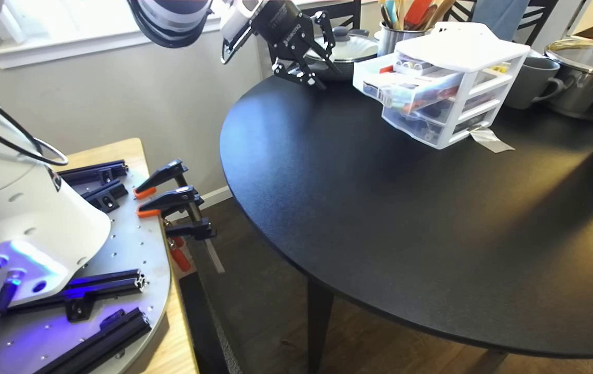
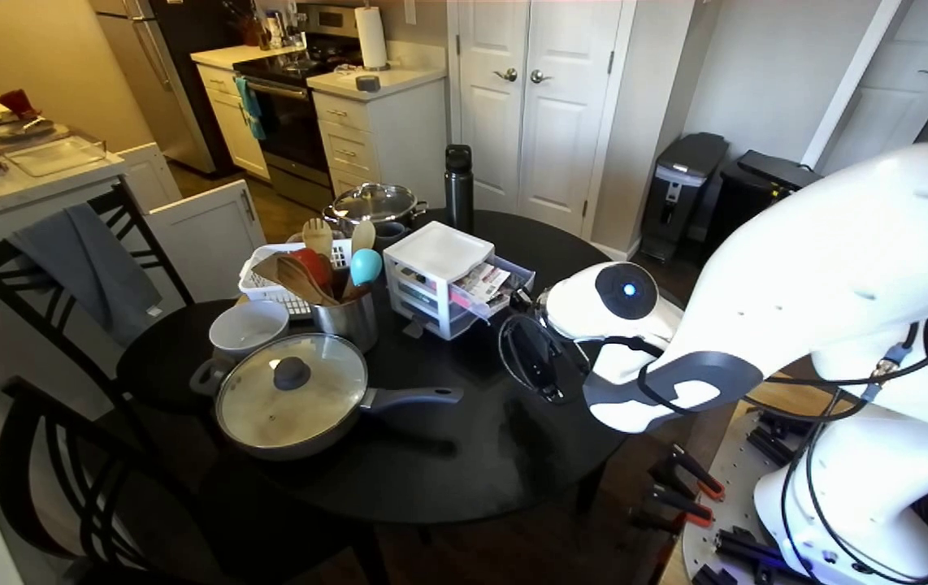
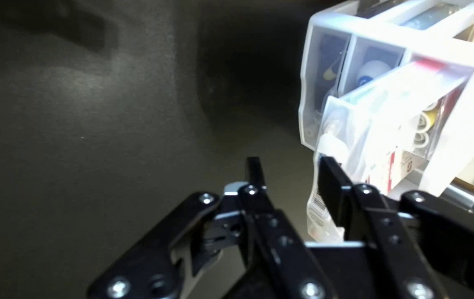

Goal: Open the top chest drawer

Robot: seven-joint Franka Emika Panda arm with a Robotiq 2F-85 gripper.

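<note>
The top chest drawer is a translucent plastic drawer in a small white-framed organiser (image 1: 462,54). The drawer (image 1: 366,85) is pulled well out of its frame, with papers, red items and batteries inside. It also shows pulled out in an exterior view (image 2: 522,278) and in the wrist view (image 3: 347,118). The two lower drawers (image 1: 413,127) are shut. My gripper (image 1: 328,77) is open and empty, a little in front of the drawer's front wall. In the wrist view the gripper (image 3: 290,161) has its right finger overlapping the drawer front; touch cannot be told.
A lidded pan (image 2: 293,386) and a utensil holder (image 2: 348,323) stand on the black table (image 1: 359,208) beside the organiser. A grey mug (image 1: 530,78), a steel pot (image 1: 584,83) and a dark bottle (image 2: 458,195) stand behind it. White tape (image 1: 489,139) lies at the organiser's base.
</note>
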